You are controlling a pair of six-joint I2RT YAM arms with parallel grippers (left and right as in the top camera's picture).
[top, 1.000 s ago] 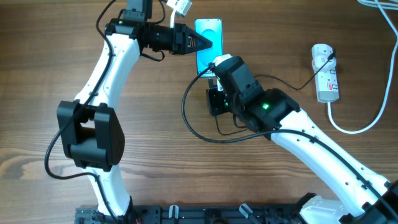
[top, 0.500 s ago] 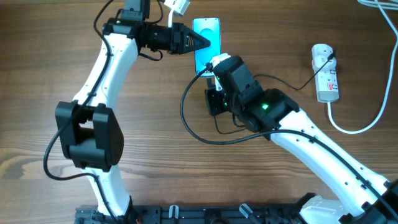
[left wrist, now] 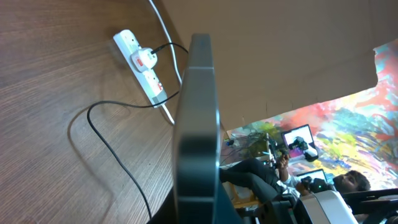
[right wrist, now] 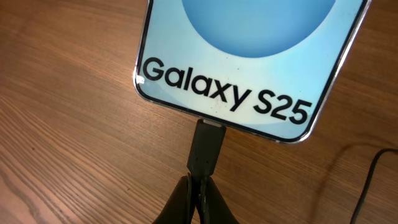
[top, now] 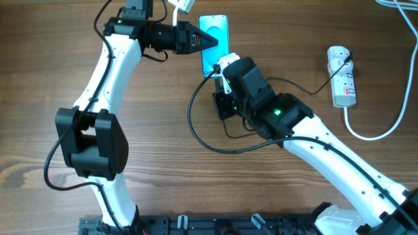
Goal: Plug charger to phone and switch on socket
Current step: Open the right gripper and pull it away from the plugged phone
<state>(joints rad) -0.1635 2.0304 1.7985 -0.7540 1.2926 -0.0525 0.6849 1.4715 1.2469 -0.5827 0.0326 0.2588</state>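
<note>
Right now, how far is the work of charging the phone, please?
Done: the charger's white plug sits in the socket. In hand: the left hand grips the phone by its edge, and the right hand pinches the plug tip at the phone's lower port. I cannot tell whether it is fully seated. Left: switching on the socket.

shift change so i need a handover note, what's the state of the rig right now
Left gripper: shut, pinching a side edge of the flat cyan-screen smartphone.
Right gripper: shut on the thin black charger cable at its small plug tip.
Done: tip sits at the phone's bottom port; whether it is fully seated cannot be told. The cable's far end runs to the white power strip.
To do: confirm seating, release, switch on the strip; its switch state is unreadable.
</note>
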